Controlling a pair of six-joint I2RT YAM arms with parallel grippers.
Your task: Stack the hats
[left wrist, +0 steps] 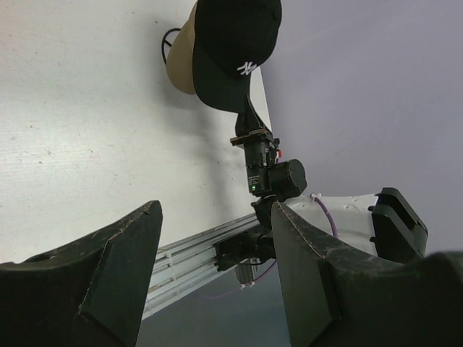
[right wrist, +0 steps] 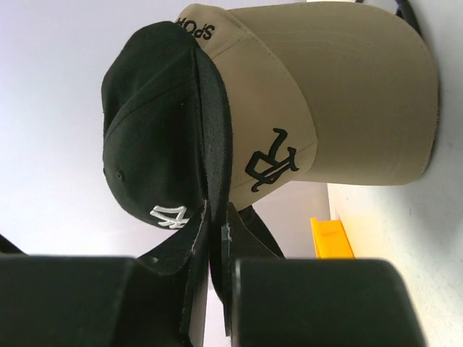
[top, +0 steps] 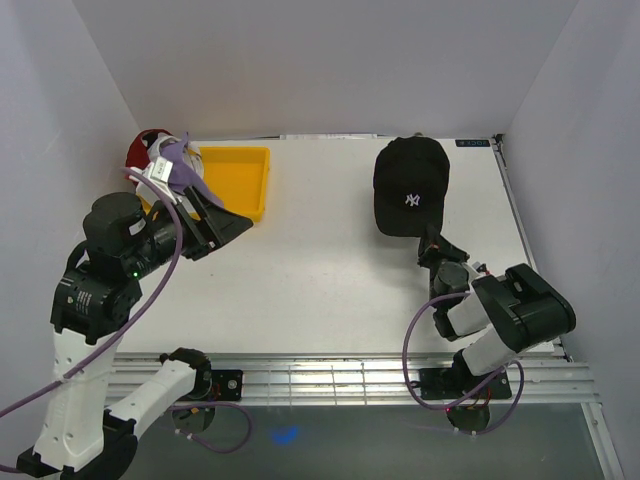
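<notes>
The right gripper (right wrist: 215,242) has its jaws clamped on the brim of the black cap (top: 410,185); this partly covers the tan cap (right wrist: 347,94), desk (top: 320,290) far right; left gripper (left wrist: 217,224) jaws apart, empty, beside yellow tray (top: 255,160); dark red cap (top: 140,148) and lavender cap (top: 180,160) heaped in left part of tray.

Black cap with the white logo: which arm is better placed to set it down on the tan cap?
Right. The right gripper pinches the black cap by its brim, partly over the tan cap. The left gripper is open, far off by the yellow tray.
</notes>
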